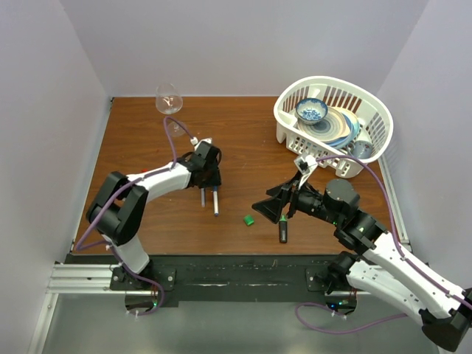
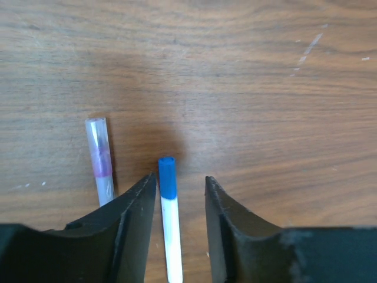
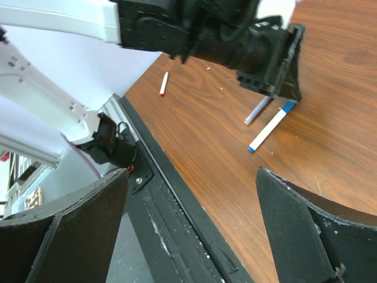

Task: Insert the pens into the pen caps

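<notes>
On the table (image 2: 265,88), the white pen (image 2: 172,236) w/ a blue cap (image 2: 167,177) was seen btw. the spread fingers of the left gripper (image 2: 179,180). The right gripper (image 3: 188,174) was held wide open.

brown wooden table (image 1: 243,140) — clear stemmed wine glass (image 1: 169,98) stands at its far edge, left of centre. white slotted plastic basket (image 1: 293,135) in far right corner holds small blue-patterned ceramic bowl (image 1: 311,111) on stacked blue-and-white plates (image 1: 339,129) — grey cup (image 1: 361,150) beside them.
</notes>
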Robot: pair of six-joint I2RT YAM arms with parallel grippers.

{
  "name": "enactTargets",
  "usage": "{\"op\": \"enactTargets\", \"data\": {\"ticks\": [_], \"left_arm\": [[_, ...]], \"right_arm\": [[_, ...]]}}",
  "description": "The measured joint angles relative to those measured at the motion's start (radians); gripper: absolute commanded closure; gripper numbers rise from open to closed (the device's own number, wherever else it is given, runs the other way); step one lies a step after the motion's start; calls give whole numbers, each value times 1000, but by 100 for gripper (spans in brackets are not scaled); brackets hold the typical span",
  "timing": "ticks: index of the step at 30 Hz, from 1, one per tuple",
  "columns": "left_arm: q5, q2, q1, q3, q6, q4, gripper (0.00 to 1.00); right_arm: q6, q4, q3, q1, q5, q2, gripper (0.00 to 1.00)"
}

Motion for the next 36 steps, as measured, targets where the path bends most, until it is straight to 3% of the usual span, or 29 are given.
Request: {"op": "enactTargets", "data": {"ticks": [6,10,15,22,25,29,36], "left_arm": [[-1,-116,37,26,-39,-66,46],[-29,-203,171,37,-78,-134,39],[-172,-272,298,38,-117,-259,39],[-249,-386,315,-5,-145,-378,40],[-206,-459,316,-62,-99,-359,40],[-48,-572,317,-158,13,-292,39],[175,-692,317,-259,114,-210,39]], "right_arm": [[13,-54,5,0,39,0,7],[14,-72,6,0,55,-16,7],[18,-72,6,0,66,-39,8],[150,-222,7,3,246,0,10],[233,-344,7,3,357,52,14],[315,-473,-7,3,467,126,22],[364,-509,-86,3,538,162,32]]}}
